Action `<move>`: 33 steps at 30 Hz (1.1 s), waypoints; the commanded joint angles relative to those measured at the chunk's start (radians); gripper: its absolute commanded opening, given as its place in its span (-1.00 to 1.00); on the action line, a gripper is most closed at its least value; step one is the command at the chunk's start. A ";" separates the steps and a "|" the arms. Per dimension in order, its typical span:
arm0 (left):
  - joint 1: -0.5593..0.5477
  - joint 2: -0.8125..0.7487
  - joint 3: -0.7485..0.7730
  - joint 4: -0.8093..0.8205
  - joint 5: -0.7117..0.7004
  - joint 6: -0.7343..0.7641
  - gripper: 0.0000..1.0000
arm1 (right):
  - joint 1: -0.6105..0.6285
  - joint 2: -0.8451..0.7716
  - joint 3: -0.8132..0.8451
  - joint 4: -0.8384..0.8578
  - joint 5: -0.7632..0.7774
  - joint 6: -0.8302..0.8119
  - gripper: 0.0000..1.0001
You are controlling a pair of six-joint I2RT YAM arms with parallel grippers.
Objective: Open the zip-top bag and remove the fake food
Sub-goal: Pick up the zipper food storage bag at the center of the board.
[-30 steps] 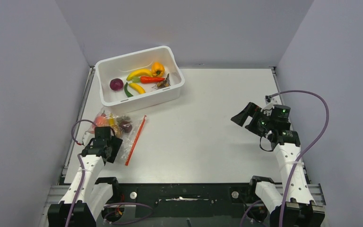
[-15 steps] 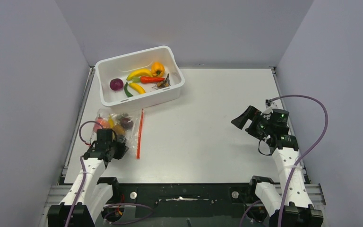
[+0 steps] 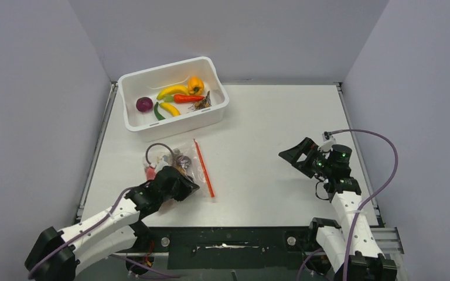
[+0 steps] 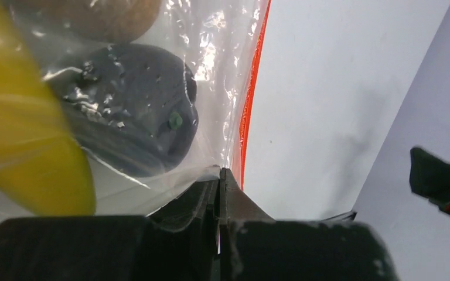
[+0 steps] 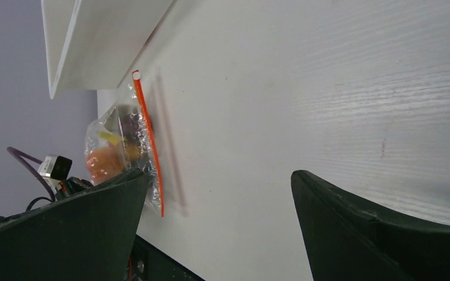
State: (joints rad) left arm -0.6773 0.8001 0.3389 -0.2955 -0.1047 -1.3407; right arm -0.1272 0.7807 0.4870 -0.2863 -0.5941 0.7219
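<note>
**Top external view.** The zip-top bag (image 3: 167, 155) lies on the table (image 3: 258, 117) in front of the left arm, near the white tub (image 3: 170, 124). Its red zip strip (image 3: 204, 168) is turned toward the table's middle. The left gripper (image 3: 184, 182) sits on the bag's near edge. The right gripper (image 3: 296, 155) hangs well apart, pointed toward the bag. The strip reads as one unbroken line, so it is judged sealed, with the fake food (image 3: 183, 160) inside.

**Left wrist view.** The fingers (image 4: 240, 205) are pressed together with a fold of clear film caught between them, right beside the strip. A dark plum (image 4: 135, 111) and a yellow banana (image 4: 29, 134) crowd the film just beyond.
- Risk: the pinch is on thin, slick plastic, not on the strip itself, so a pull may slip free.
- Whether one layer or both is caught cannot be told. If both, pulling would drag the bag rather than part the seal.

**Right wrist view.** The jaws stand spread wide and hold nothing, with the bag and strip off to the left, beyond the left finger.
- Risk: closing across the whole strip would clamp it shut.
- Risk: a low approach could shove the bag against the left arm's hold — or loose fruit could roll and shift the load.
</note>
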 commanded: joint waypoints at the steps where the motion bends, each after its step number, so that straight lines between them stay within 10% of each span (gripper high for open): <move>1: -0.193 0.143 0.079 0.304 -0.087 0.019 -1.00 | 0.068 0.059 -0.016 0.157 -0.071 0.097 0.96; 17: -0.380 0.326 0.104 0.761 0.010 0.195 -1.00 | 0.373 0.260 -0.144 0.533 -0.010 0.333 0.98; 28: -0.375 0.267 0.071 0.745 0.004 0.208 -1.00 | 0.559 0.565 -0.041 0.805 0.002 0.469 0.40; 33: -0.373 0.261 0.069 0.740 0.009 0.215 -1.00 | 0.593 0.661 -0.003 0.881 -0.020 0.513 -0.30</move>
State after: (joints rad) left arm -1.0538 1.0901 0.4030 0.3634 -0.1001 -1.1473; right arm 0.4454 1.4055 0.4408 0.4206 -0.5964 1.1801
